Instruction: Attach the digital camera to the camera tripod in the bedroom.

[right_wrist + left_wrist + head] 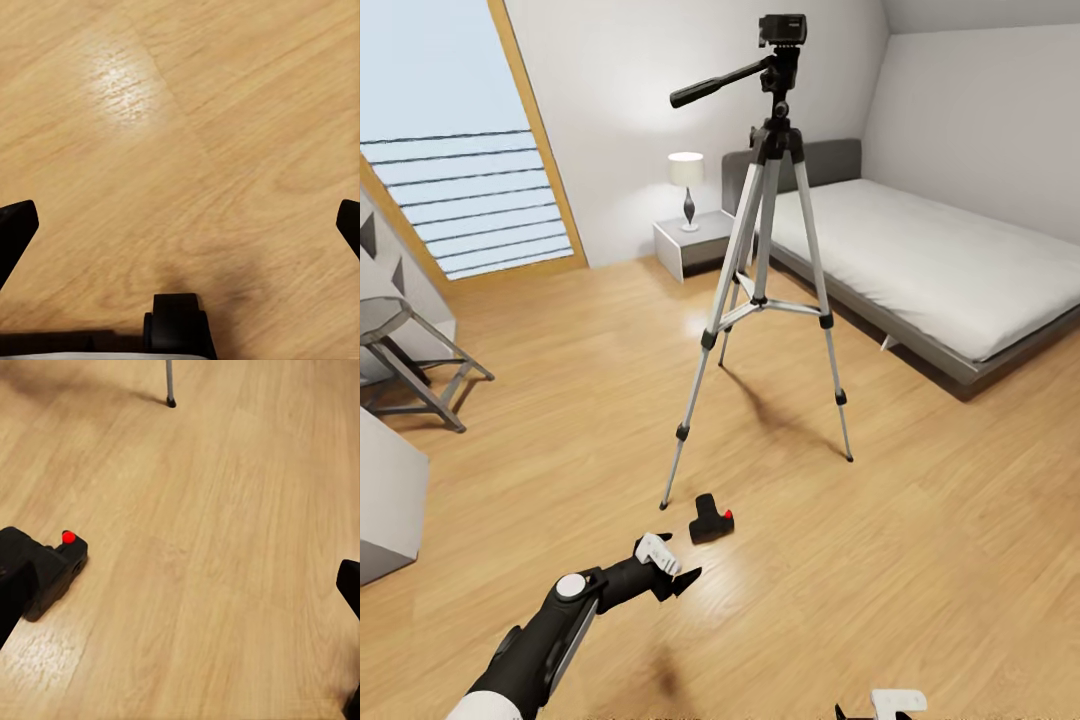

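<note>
While the tall silver-legged camera tripod (768, 290) stands upright on the light wood plank floor (920, 520), the small black digital camera with the round red button (711, 520) lies on that floor just beside the tripod's nearest foot, on my side of it, apart from the tripod and not mounted.

A black device sits on the tripod's black head (781, 60), and the long black pan handle (717, 84) projects from that head toward the slatted window (480, 200).

My left gripper (678, 572) hangs low over the floor near the camera, on the side away from the tripod, and does not touch it. In the left wrist view its fingertips (349, 585) stand wide apart with bare planks between them; the camera (45, 574) lies by one fingertip, outside the gap, and the tripod's foot (171, 402) shows beyond.

My right gripper (880, 708) shows at the lower edge of the head view, well apart from the tripod. In the right wrist view its fingertips (15, 232) are spread wide over bare floor and hold nothing.

Behind the tripod, a grey bed with a pale mattress (930, 250) lies against the wall. A white-shaded table lamp (686, 185) stands on a grey nightstand (690, 245) beside it.
</note>
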### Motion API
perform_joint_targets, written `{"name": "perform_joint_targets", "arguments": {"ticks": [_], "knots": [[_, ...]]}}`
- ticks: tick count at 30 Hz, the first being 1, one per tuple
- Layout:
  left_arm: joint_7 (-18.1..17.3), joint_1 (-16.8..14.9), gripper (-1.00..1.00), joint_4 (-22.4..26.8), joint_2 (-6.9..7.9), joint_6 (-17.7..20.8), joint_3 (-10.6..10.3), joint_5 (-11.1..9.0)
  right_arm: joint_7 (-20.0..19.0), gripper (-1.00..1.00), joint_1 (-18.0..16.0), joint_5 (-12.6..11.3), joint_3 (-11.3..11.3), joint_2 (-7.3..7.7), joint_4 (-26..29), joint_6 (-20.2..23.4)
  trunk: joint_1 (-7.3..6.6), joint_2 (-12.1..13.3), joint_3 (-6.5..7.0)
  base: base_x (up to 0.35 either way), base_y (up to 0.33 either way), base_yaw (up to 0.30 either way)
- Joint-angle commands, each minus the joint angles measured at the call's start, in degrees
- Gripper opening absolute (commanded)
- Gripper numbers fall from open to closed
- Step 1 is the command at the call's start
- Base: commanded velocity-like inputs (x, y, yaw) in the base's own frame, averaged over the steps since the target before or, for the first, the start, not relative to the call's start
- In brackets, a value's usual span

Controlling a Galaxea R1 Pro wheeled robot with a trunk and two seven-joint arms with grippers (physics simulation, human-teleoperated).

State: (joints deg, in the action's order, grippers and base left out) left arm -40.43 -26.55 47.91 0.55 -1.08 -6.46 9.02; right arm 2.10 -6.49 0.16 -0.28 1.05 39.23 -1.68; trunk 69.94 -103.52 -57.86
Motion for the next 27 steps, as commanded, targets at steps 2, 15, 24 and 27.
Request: {"name": "perform_joint_targets", "arguments": {"ticks": [2,15,24,27], "knots": [[-0.12,-0.69,1.00,0.06,0.03,0.08,-0.05,0.39,0.16,1.00,-0.02,0.01,0.02,-0.03,-0.03,-0.16,-0.01,-0.02,-0.18,0.000,0.000,0.000],[-0.17,-2.90,1.00,-0.07,-0.09,0.49,-0.05,0.44,0.10,1.00,-0.02,0.01,-0.05,-0.08,0.04,-0.16,-0.01,-0.02,-1.16,0.000,0.000,0.000],[-0.15,-2.98,1.00,0.03,-0.18,0.60,-0.05,0.52,0.24,1.00,-0.02,0.01,-0.08,-0.13,1.49,-0.23,-0.01,-0.02,-1.98,0.000,0.000,0.000],[-0.12,-2.98,1.00,0.03,-0.17,0.67,-0.05,0.67,0.31,1.00,-0.02,0.01,-0.11,-0.14,3.12,-0.24,-0.01,-0.02,-2.20,0.000,0.000,0.000]]}}
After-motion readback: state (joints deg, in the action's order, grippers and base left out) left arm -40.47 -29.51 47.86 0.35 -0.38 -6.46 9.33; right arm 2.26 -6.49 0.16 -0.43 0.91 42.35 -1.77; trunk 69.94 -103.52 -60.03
